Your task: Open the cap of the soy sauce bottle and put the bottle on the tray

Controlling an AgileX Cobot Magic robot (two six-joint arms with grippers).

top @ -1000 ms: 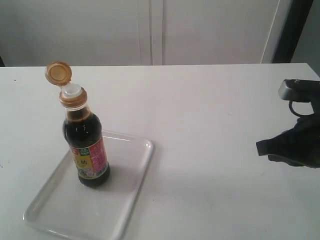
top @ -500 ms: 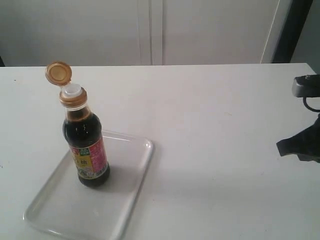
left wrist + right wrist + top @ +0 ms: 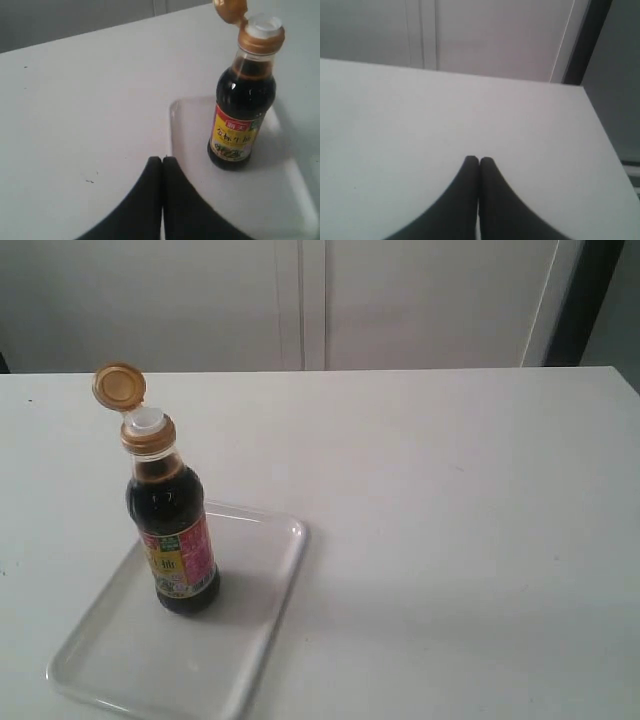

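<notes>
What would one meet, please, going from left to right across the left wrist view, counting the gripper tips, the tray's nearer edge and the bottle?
Left gripper, shut, at the picture's middle → the tray, its rim edge just beyond → the soy sauce bottle, upright on the tray, with the cap flipped open above it.

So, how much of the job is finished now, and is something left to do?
Both steps look done. The cap is flipped open, hanging on its hinge above the bare white spout. The soy sauce bottle stands upright on the tray. Nothing is in hand: the left end effector and the right end effector are both shut and empty, clear of the bottle. Nothing seems left to do.
</notes>
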